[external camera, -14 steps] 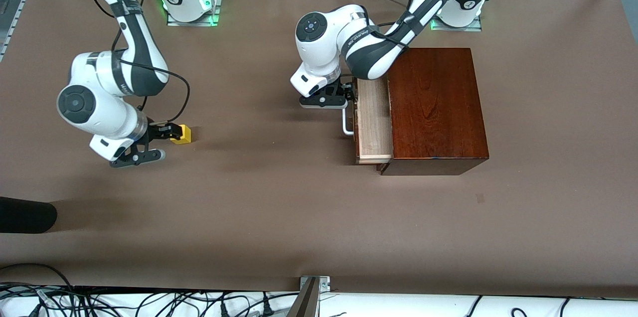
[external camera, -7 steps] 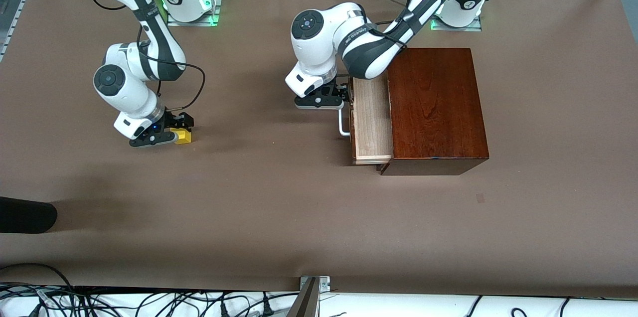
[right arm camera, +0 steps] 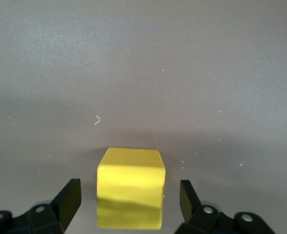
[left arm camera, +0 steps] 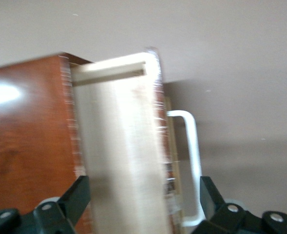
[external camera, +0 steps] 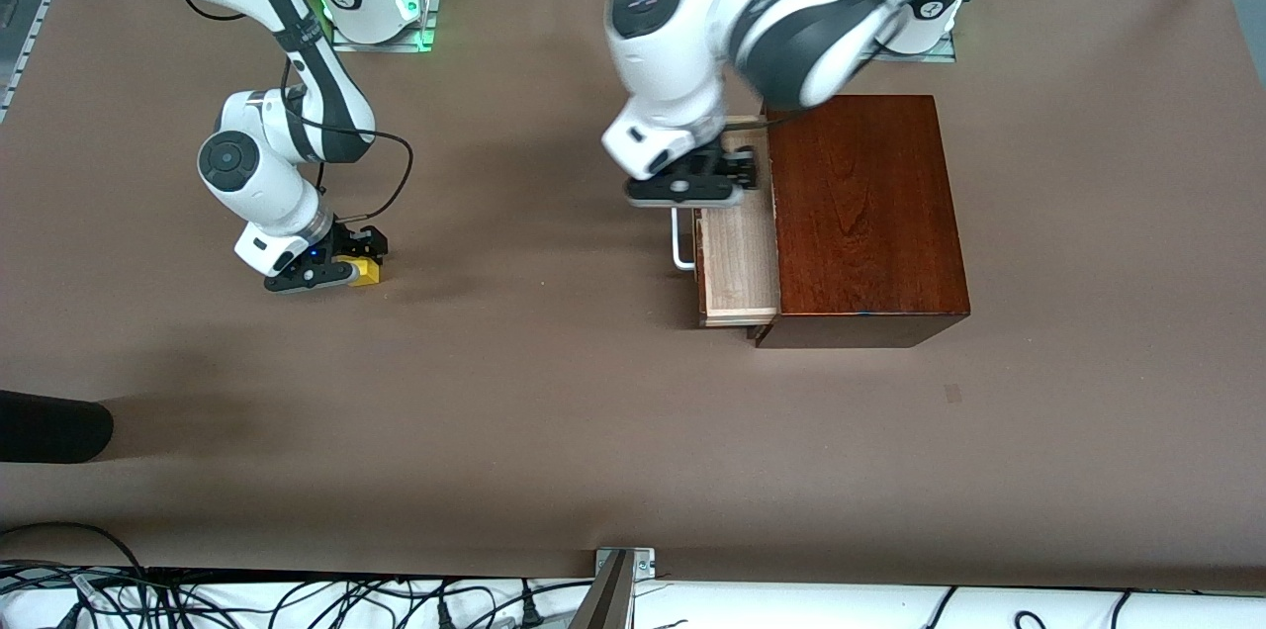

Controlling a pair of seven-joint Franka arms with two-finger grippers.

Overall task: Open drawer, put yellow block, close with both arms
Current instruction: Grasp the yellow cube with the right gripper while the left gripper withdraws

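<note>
A brown table (external camera: pixel 554 411) holds 2 white robot arms, a glossy reddish-brown wooden box (external camera: pixel 865 214) toward the left arm's end, and a small yellow block (external camera: pixel 364 270) toward the right arm's end, well apart from the box. The drawer (external camera: pixel 737 258) of the box is pulled partly out, showing its pale light-wood interior; its white U-shaped handle (external camera: pixel 680 241) sticks out from the drawer front toward the middle of the table. The left gripper (external camera: pixel 692 189) hangs in the air over the open drawer, at the end of it farther from the front camera. In the left wrist view its 2 black fingers (left arm camera: pixel 75 200) stand wide apart with nothing between them except the drawer (left arm camera: pixel 119 156) seen below — the handle (left arm camera: pixel 190 161) lies just inside one finger's line, not touched. The right gripper (external camera: pixel 331 268) is down at the table surface at the yellow block. In the right wrist view its fingers (right arm camera: pixel 68 202) are spread wide, one on each side of the yellow block (right arm camera: pixel 130 192), with a visible gap on both sides, so the block rests on the table ungripped. A dark rounded object (external camera: pixel 49 426) juts in at the table's edge near the front camera, at the right arm's end.
</note>
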